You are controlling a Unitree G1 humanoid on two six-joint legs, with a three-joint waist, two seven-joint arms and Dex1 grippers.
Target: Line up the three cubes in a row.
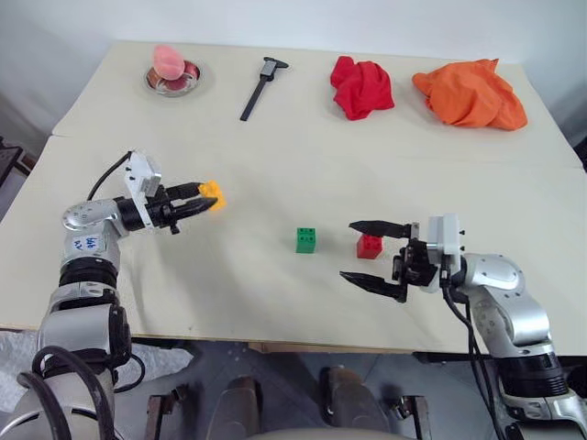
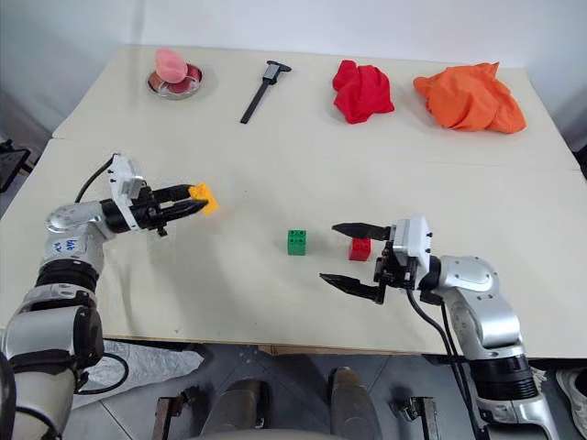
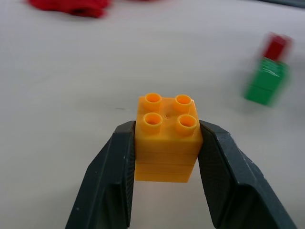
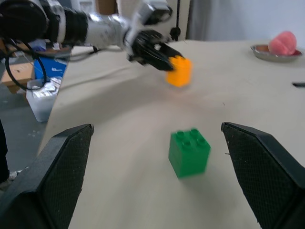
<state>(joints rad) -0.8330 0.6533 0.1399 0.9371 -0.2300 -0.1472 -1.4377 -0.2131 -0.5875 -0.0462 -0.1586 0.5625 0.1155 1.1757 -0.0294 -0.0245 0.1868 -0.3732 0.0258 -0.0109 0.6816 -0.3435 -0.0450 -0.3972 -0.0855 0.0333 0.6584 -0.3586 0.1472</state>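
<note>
My left gripper [image 1: 209, 199] is shut on the yellow-orange cube [image 1: 213, 193], its two fingers pressing the cube's sides [image 3: 167, 138], studs up, at the table's left. The green cube [image 1: 306, 240] stands near the middle of the table, and the red cube [image 1: 370, 246] sits just to its right. My right gripper [image 1: 347, 249] hangs open, pointing left. The red cube lies below its spread fingers, untouched. In the right wrist view the green cube [image 4: 189, 152] lies ahead of the open fingers, with the held yellow-orange cube [image 4: 179, 71] beyond it.
Along the table's far side lie a metal dish [image 1: 172, 78] holding a pink object, a black caliper [image 1: 260, 84], a red cloth [image 1: 361, 87] and an orange cloth [image 1: 471, 93]. The table's front edge [image 1: 275, 344] runs just below both arms.
</note>
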